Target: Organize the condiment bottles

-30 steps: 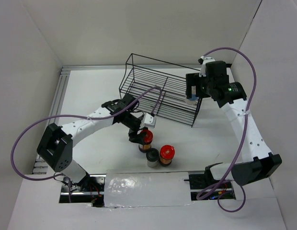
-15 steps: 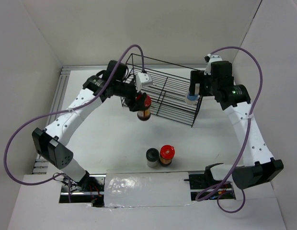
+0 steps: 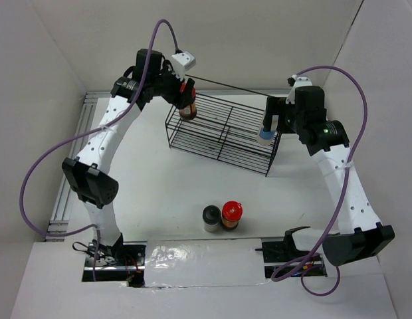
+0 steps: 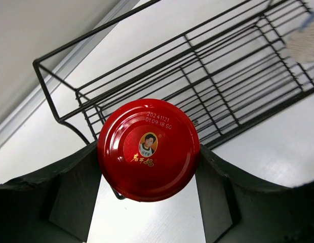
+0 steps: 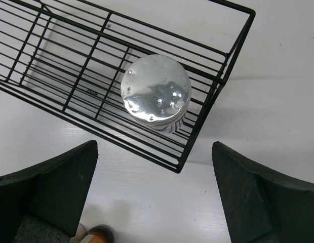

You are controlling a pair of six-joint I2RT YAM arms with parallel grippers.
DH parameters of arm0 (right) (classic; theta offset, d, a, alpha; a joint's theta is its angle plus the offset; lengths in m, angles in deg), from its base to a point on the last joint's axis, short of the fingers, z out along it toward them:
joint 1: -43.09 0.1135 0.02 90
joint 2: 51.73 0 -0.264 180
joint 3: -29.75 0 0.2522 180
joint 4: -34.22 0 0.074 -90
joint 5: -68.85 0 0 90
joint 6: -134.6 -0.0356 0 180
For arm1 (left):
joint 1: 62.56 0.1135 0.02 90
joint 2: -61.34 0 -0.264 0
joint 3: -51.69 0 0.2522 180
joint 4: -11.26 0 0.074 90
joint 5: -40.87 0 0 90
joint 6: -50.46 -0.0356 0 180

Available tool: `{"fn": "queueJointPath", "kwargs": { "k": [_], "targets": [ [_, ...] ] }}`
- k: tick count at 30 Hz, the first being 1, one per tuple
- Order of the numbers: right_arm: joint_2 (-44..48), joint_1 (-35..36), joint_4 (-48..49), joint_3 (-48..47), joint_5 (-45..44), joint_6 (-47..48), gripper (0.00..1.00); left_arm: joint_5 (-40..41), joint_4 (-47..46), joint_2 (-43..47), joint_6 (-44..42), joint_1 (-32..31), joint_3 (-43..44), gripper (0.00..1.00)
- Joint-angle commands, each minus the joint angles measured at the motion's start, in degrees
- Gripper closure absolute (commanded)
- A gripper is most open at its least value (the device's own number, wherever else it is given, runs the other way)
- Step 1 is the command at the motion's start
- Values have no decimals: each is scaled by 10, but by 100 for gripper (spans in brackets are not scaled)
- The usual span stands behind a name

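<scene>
My left gripper (image 3: 187, 100) is shut on a red-lidded jar (image 4: 148, 149) with dark brown contents (image 3: 187, 110), held above the left end of the black wire rack (image 3: 222, 136). My right gripper (image 3: 272, 126) is open above the rack's right end. The silver-lidded pale bottle (image 5: 156, 91) stands inside the rack's right corner, also seen from above (image 3: 264, 137). The second red-lidded jar (image 3: 231, 214) and the black-capped shaker (image 3: 211, 217) stand together on the table in front.
The rack (image 5: 147, 81) sits at the back middle of the white table. White walls enclose the back and both sides. A metal rail (image 3: 76, 153) runs along the left edge. Purple cables loop from both arms.
My left gripper lifted the red-lidded jar from beside the other two jars and carried it back and up to the rack's left end. The right gripper stayed near the rack's right end.
</scene>
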Motion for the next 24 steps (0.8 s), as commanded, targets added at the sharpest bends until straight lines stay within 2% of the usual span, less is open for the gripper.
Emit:
{"fn": "queueJointPath", "kwargs": {
  "k": [1,6,16,17,18,19,22,24],
  "targets": [
    [23,-3,26,-1,-2,-8,0,21,-111,-18,38,10,33,100],
    [22,-4,18,-13,-11,-8,0,35,-142,-46,30,14,29,100],
    [30,-1,-2,-17,-12,-7,0,40,-129,-75,31,18,17,98],
    [30,0,-3,-19,-9,-1,0,40,-118,-77,33,19,19,85],
    [28,0,-6,-22,-8,1,0,37,-115,-81,38,19,19,77],
    [28,1,-12,-27,-6,6,0,35,-112,-82,42,20,16,58],
    [26,6,-24,-40,2,32,0,23,-109,-76,58,24,7,35],
    [28,10,-28,-46,12,44,0,20,-111,-73,60,24,5,28]
  ]
}}
